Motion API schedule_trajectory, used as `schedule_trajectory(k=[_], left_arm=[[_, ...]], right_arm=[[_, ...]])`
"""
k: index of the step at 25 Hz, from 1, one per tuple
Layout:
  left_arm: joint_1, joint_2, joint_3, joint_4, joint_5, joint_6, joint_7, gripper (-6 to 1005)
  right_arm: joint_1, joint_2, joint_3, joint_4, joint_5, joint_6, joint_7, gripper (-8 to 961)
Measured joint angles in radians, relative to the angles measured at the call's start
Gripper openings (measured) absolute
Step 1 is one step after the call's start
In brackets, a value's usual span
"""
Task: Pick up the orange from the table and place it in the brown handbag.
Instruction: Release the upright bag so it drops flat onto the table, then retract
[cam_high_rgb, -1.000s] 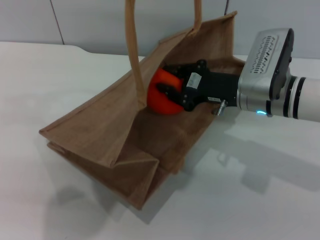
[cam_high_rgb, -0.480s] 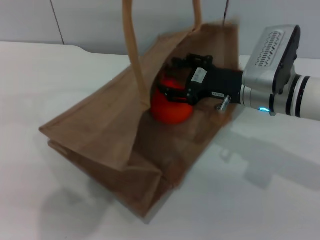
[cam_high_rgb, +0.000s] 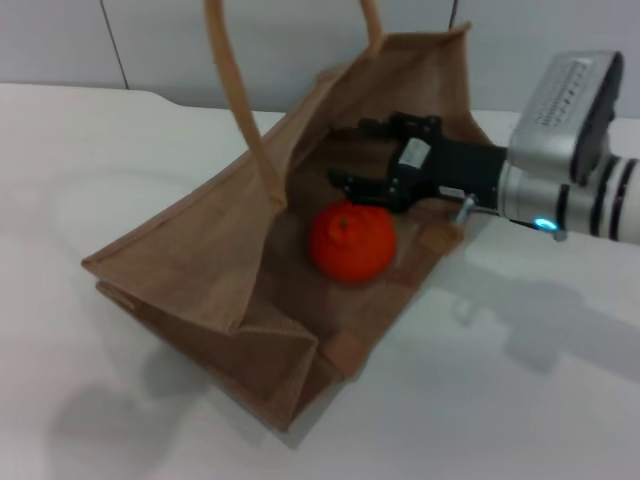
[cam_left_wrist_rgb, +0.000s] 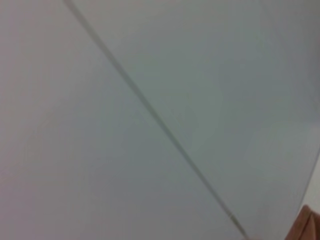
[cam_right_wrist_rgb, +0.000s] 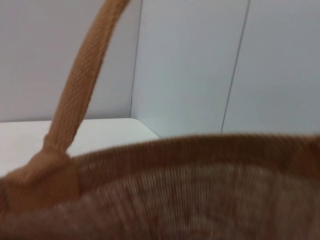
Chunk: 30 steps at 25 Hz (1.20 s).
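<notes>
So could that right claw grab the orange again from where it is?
Probably yes. The right claw is open, just inside the brown handbag mouth, and the orange lies just below it on the bag's inner wall with nothing between them.

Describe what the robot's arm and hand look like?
Only the right arm shows: white with black rings, a silver-grey slotted housing and a small blue light. Its hand is black, with a small white label and dark fingers.

A pale grey panelled wall (cam_high_rgb: 200, 40) runs along the 12 o'clock edge, with a thin dark vertical seam (cam_high_rgb: 113, 45) toward 11 o'clock.
</notes>
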Motion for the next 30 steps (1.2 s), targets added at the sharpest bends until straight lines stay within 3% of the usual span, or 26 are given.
schedule_trajectory(k=[4, 13, 21, 22, 25, 30], left_arm=[[0.031, 0.0, -0.043, 0.001, 0.0, 0.006, 0.001, 130], [0.049, 0.0, -0.087, -0.001, 0.018, 0.014, -0.021, 130], [0.113, -0.006, -0.033, -0.076, 0.035, 0.143, -0.023, 114], [0.11, -0.005, -0.027, -0.096, 0.027, 0.148, -0.023, 322], [0.11, -0.005, -0.028, -0.111, -0.005, 0.155, -0.024, 472], [0.141, -0.002, -0.034, -0.195, -0.206, 0.255, 0.066, 672]], right_arm=[[-0.074, -0.025, 0.01, 0.036, 0.0, 0.005, 0.012, 784], [-0.248, -0.125, 0.132, 0.101, -0.007, 0.006, 0.086, 783], [-0.284, -0.129, 0.19, 0.114, -0.009, 0.003, 0.084, 783], [-0.284, -0.129, 0.191, 0.114, -0.009, 0.0, 0.084, 782], [-0.285, -0.128, 0.191, 0.11, -0.009, -0.003, 0.084, 782], [-0.295, -0.127, 0.203, 0.104, -0.011, -0.006, 0.084, 782]])
